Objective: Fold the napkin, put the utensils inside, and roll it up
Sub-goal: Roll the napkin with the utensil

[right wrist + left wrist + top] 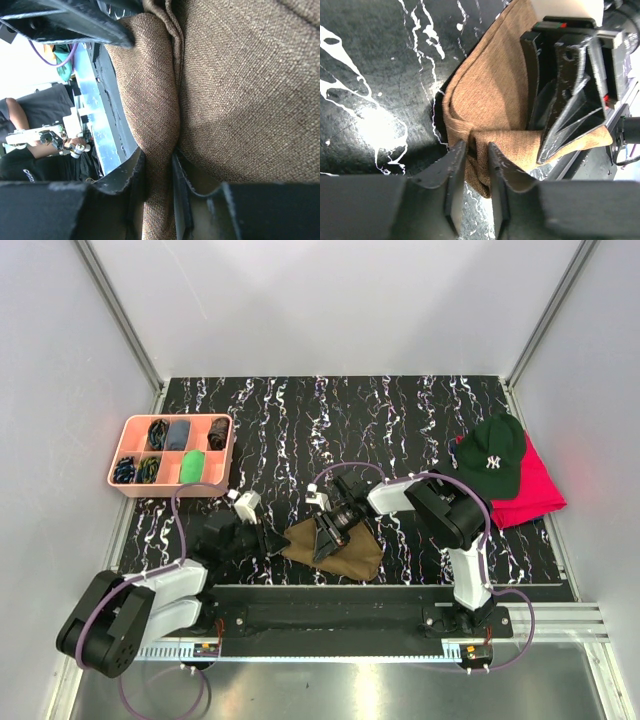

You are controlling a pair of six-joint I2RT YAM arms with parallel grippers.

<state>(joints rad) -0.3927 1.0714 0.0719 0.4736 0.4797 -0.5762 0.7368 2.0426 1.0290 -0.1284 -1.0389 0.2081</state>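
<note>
Lying bunched on the table (400, 420) near the front edge: the napkin (358, 558). Pinched tight by the left jaws at one end and by the right jaws on a middle fold, likely to stop it flopping open.

A: Where's the napkin (335, 548)?
B: On the table (400, 420), centred, close to the near edge, in a bunched, roughly triangular heap.
A: What's it like?
B: Olive-brown woven cloth, doubled over, with layered edges and soft creases.
A: Loose?
B: No. A fold at its left end is pinched in the left gripper (476, 150); another ridge is pinched in the right gripper (159, 160).
</note>
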